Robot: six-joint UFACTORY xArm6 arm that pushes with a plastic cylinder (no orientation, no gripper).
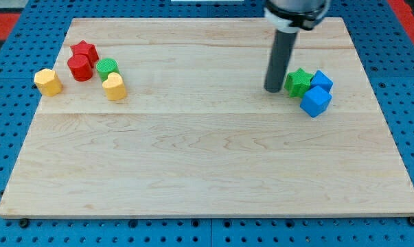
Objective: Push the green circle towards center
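Evidently the task is barely begun: the green circle [107,67] sits far toward the view's left of the bench [207,165], well apart from the bench's middle. Relative to the green circle, the red star [84,50] and red cylinder [79,67] lie just to the view's left, a yellow block [114,87] touches it below, and another yellow block [48,81] lies further left. My tip [273,89] stands well to the view's right of the green circle, just beside a green star [299,82] and two blue blocks [316,94]. I carry no pincer, only a rod, so nothing is gripped. Being round, the green circle shows no long axis or heading.
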